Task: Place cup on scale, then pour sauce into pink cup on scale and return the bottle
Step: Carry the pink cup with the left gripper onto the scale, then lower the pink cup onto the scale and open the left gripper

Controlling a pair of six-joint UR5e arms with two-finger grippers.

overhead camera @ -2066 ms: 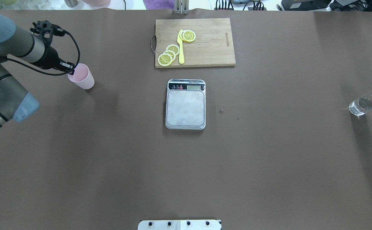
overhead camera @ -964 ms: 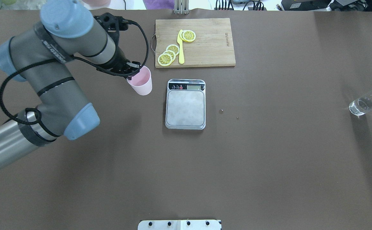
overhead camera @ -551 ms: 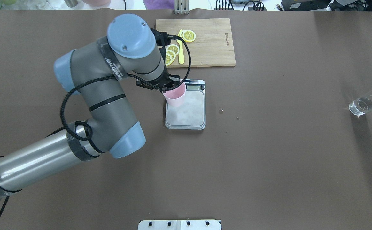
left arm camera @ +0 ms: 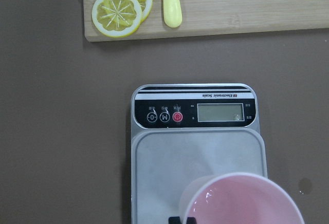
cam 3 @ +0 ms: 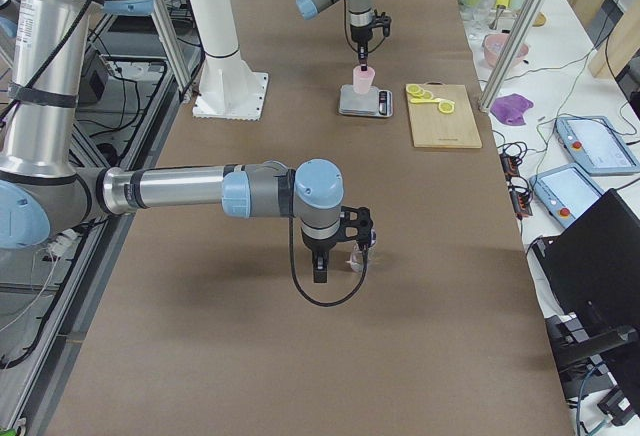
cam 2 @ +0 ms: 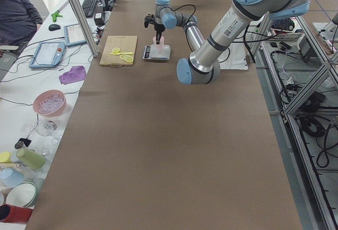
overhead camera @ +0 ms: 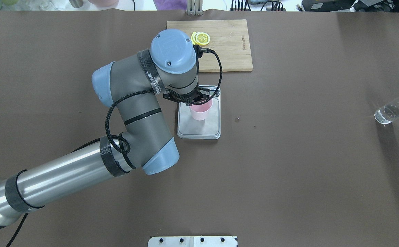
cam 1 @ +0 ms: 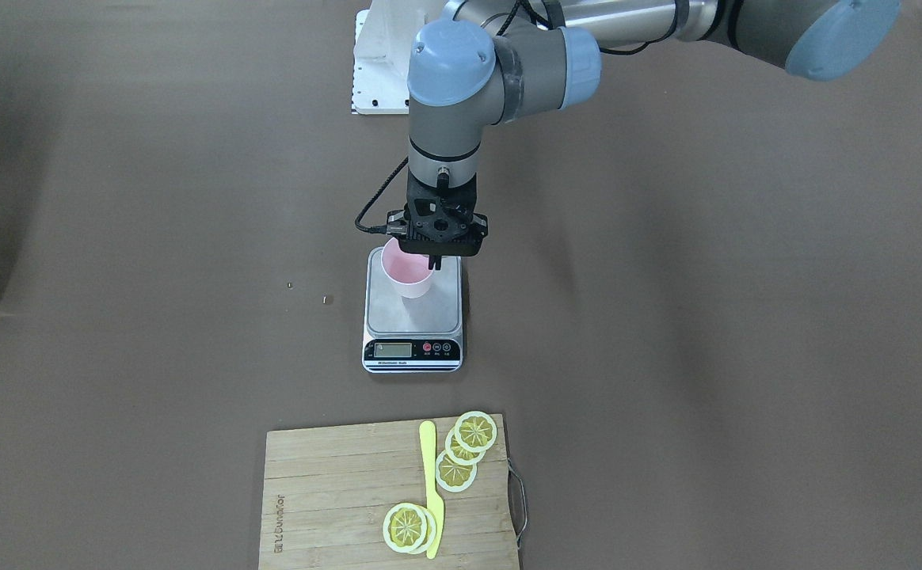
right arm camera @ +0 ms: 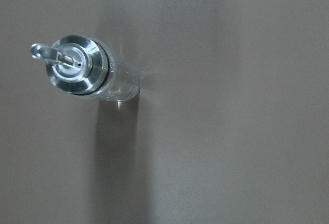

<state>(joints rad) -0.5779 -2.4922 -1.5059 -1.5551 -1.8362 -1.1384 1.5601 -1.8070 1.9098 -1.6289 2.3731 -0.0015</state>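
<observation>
Cup at the scale; pour not yet begun.
Front view: left end effector (cam 1: 432,263) pinched the cup (cam 1: 404,275) by its rim over the scale (cam 1: 417,321) platform; seating unclear. Overhead: bottle (overhead camera: 387,112) stood far off on the bench (overhead camera: 288,171). Right side view: right end effector (cam 3: 338,259) hung near it, open, not gripping it. Remaining: release, pour, return.

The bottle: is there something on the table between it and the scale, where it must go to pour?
Nothing visible does. Between the bottle and the scale the table shows only two tiny specks. The left claw, though, holds the cup there.
</observation>
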